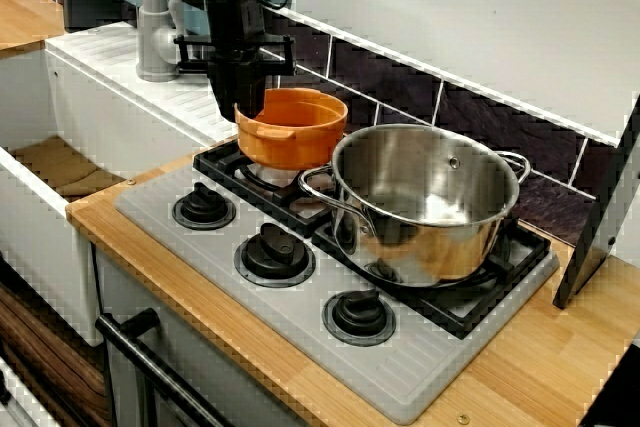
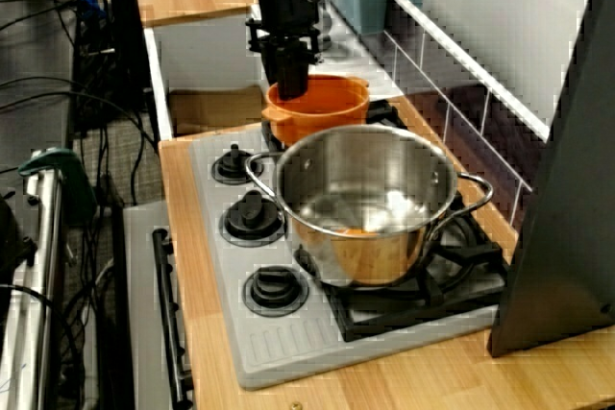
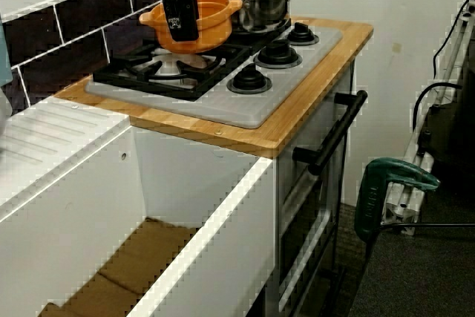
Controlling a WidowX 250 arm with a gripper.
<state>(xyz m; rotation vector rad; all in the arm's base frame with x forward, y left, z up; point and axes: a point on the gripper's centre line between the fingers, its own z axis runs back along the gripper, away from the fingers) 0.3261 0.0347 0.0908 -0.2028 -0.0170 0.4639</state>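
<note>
My black gripper (image 1: 240, 112) comes down from above and is shut on the near-left rim of an orange pot (image 1: 300, 132). The pot hangs slightly above the back-left burner (image 1: 272, 177), tilted a little. In the view from the stove's right end, the gripper (image 2: 288, 84) pinches the orange pot (image 2: 332, 108) at its left wall. In the low view from the sink side, the gripper (image 3: 182, 26) covers part of the orange pot (image 3: 211, 24). A larger steel pot (image 1: 430, 197) stands empty on the right burner, almost touching the orange one.
The grey stove top (image 1: 300, 327) has three black knobs (image 1: 273, 252) along its front. A white sink (image 1: 40, 237) and grey faucet (image 1: 155, 27) lie to the left. A dark slanted panel (image 1: 610, 207) leans at the right. A black oven handle (image 3: 334, 135) juts out in front.
</note>
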